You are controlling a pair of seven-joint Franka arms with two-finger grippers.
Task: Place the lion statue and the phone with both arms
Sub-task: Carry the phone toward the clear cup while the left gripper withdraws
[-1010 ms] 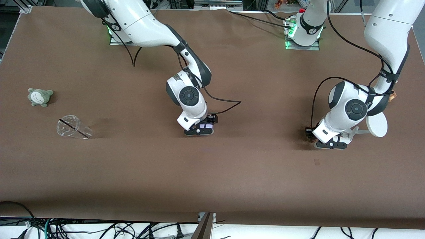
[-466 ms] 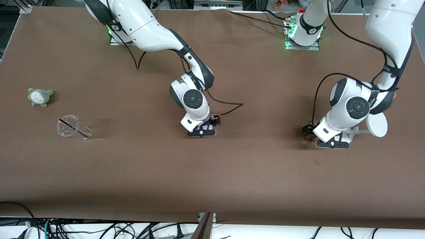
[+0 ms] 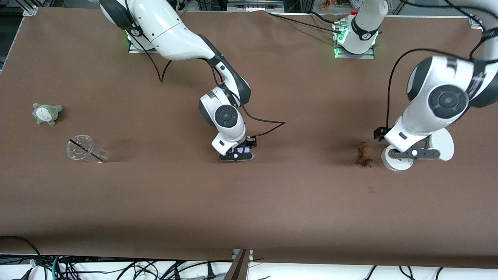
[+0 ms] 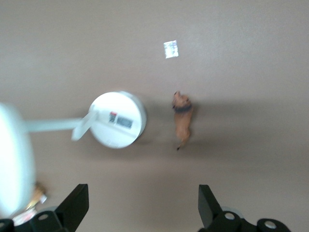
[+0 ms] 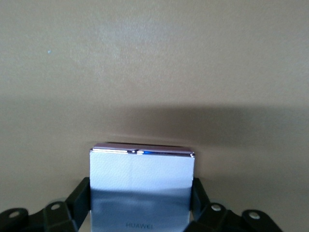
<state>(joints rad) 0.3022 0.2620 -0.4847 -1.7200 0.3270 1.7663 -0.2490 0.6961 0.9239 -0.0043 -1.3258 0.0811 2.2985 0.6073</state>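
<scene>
The phone is clamped in the right gripper low over mid-table; it should be lowered flat before release. The lion statue lies freed, the left gripper spread above the white stand.

The left gripper has let go of the lion statue and risen, apparently over the white stand.

A: Brown desk, cloth-covered. Lion statue lying flat, toward left arm's end, just beside white stand on its round base.

B: Right arm's end?

A: Clear cup tipped on its side, grey plush farther from front camera. Small pale mark nearer than lion.
</scene>
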